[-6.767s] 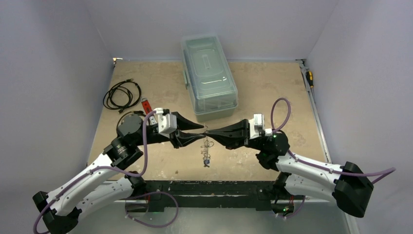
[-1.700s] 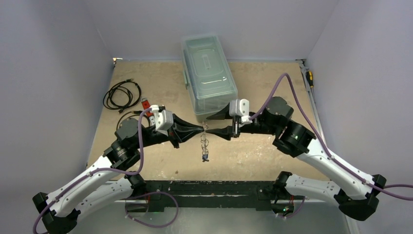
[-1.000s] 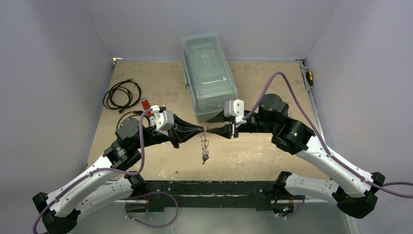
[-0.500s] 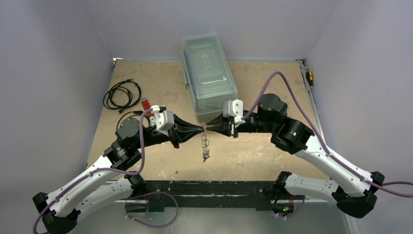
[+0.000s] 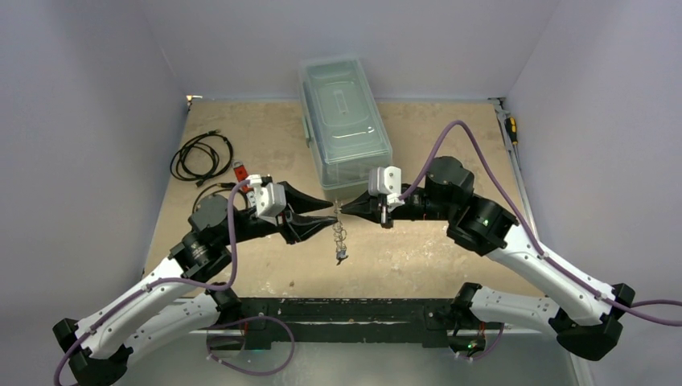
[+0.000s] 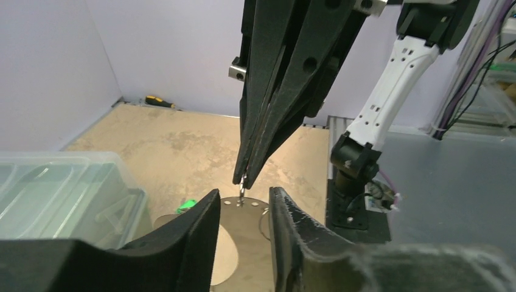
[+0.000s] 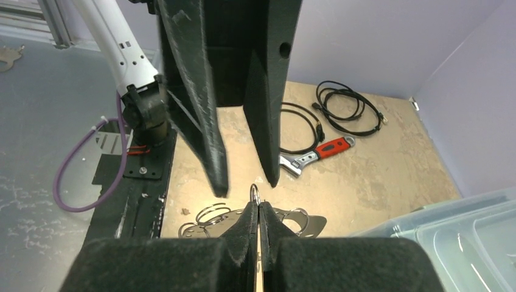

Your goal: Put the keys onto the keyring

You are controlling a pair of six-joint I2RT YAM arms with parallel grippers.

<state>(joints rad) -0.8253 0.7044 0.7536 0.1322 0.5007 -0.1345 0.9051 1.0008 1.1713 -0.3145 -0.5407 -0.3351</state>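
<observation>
Off the near end of the clear lidded box (image 5: pixel 346 129), both grippers tip to tip, raised above the table (image 5: pixel 450 153). Right gripper (image 5: pixel 344 210) clamped tight on a small wire ring at the top of the keyring (image 5: pixel 339 235); remainder of the loop hanging down just in front of the box's near end, crescent band and spare rings below the fingers in both wrist views. Left gripper (image 5: pixel 331 214) parted to a middling gap, the pinched ring sitting between its fingertips, gripping nothing (contact with the wire not discernible). Green key (image 6: pixel 189 206) glimpsed low beside the box's corner; hanging or lying, cannot tell. Black cables (image 5: pixel 201 157) and red-handled tool (image 5: pixel 239 171) well off the box's left side.
</observation>
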